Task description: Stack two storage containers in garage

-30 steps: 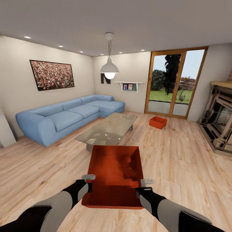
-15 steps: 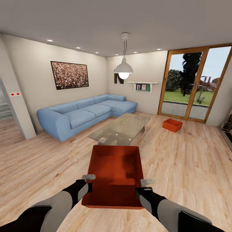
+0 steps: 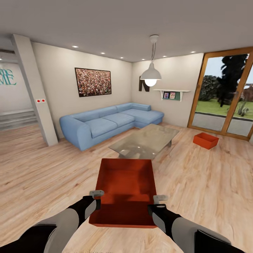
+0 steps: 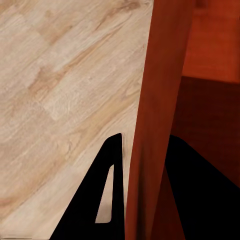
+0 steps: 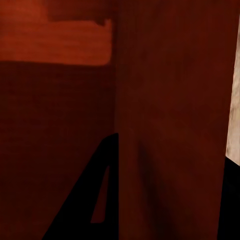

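I hold one orange-red storage container [image 3: 124, 189] low in front of me over the living room's light wood plank floor [image 3: 52, 175]. My left gripper [image 3: 96, 197] is shut on its left wall and my right gripper [image 3: 160, 202] on its right wall. The left wrist view has the left gripper [image 4: 145, 195] straddling the smooth wall [image 4: 160, 100], one finger outside and one inside. In the right wrist view the right gripper [image 5: 165, 195] clamps the opposite wall [image 5: 170, 75] the same way. The second storage container [image 3: 205, 140] sits on the floor by the glass doors [image 3: 225, 95].
A glass coffee table [image 3: 147, 140] stands just beyond the held bin, with a blue sofa [image 3: 105, 124] behind it along the wall. A grey pillar [image 3: 35, 95] and low steps [image 3: 17, 117] mark an opening at the far left. A pendant lamp [image 3: 151, 75] hangs overhead.
The camera has swung left: sofa, table and far bin slid right in the picture, the fireplace left it, the pillar and steps came in. Both grippers keep their hold on the bin.
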Available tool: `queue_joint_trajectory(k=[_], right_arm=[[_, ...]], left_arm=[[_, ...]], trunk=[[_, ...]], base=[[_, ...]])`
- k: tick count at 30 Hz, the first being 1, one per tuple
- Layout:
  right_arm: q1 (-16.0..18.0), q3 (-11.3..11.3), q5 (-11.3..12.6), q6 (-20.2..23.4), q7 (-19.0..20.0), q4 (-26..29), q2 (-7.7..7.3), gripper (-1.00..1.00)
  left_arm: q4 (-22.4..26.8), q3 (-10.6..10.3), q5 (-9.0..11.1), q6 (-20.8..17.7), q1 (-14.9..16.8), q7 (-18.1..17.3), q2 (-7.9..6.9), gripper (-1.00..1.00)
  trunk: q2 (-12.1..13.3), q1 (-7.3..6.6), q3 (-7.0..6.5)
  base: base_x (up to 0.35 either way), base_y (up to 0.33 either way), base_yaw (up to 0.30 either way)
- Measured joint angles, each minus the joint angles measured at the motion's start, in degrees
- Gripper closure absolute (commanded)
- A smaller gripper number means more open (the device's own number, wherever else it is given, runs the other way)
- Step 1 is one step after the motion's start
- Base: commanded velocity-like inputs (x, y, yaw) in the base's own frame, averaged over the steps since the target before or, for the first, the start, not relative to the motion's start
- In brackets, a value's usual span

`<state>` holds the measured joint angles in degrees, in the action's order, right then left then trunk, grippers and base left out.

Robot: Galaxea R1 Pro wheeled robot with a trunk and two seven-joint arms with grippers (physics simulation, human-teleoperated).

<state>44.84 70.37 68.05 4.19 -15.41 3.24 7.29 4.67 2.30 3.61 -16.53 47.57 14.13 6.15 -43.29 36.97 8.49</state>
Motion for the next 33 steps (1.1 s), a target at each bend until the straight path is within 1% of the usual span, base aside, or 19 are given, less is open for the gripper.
queue_joint_trajectory(k=[33], right_arm=[[-0.01, -0.01, 0.00, 0.01, 0.00, 0.00, 0.01, 1.00]], left_arm=[[0.00, 0.04, -0.05, -0.01, -0.01, -0.01, 0.00, 1.00]], trunk=[[0.00, 0.00, 0.00]], base=[[0.000, 0.000, 0.270]])
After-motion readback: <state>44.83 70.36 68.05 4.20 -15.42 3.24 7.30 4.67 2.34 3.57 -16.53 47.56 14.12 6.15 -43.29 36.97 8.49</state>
